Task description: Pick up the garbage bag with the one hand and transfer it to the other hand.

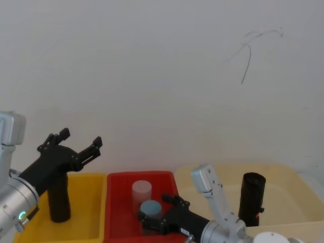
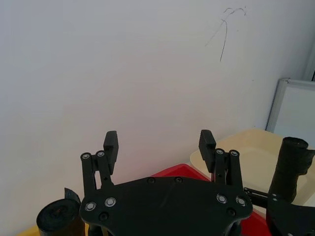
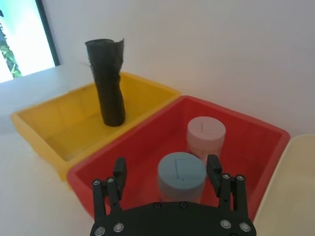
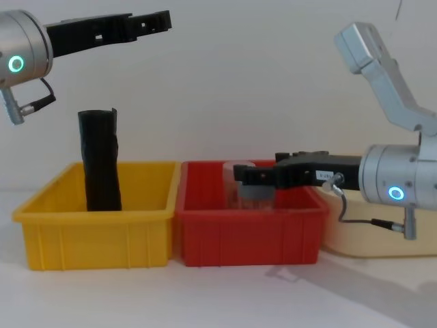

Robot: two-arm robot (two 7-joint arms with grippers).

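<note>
Head view: the left gripper [image 1: 80, 139] hangs at 9 o'clock above the yellow bin [image 1: 90, 223], jaws apart and holding nothing. The garbage bag [image 1: 58, 198], a matte black roll, stands upright in that bin, partly hidden by the arm. At 6 o'clock the right gripper [image 1: 153, 211] sits low in the red bin [image 1: 117, 212], jaws apart around a blue-grey capped jar [image 1: 150, 209]; a pale pink jar [image 1: 142, 192] stands just behind. A second black tube [image 1: 251, 198] stands in the cream bin [image 1: 293, 202] at 4 o'clock.

Left wrist view: the flat black gripper plate and its spread jaws face a plain white wall.

Right wrist view: the bag's film is crinkled (its top edge flares loose).

Chest view: the smooth plastic bins sit side by side on the desk [image 4: 218, 294].
</note>
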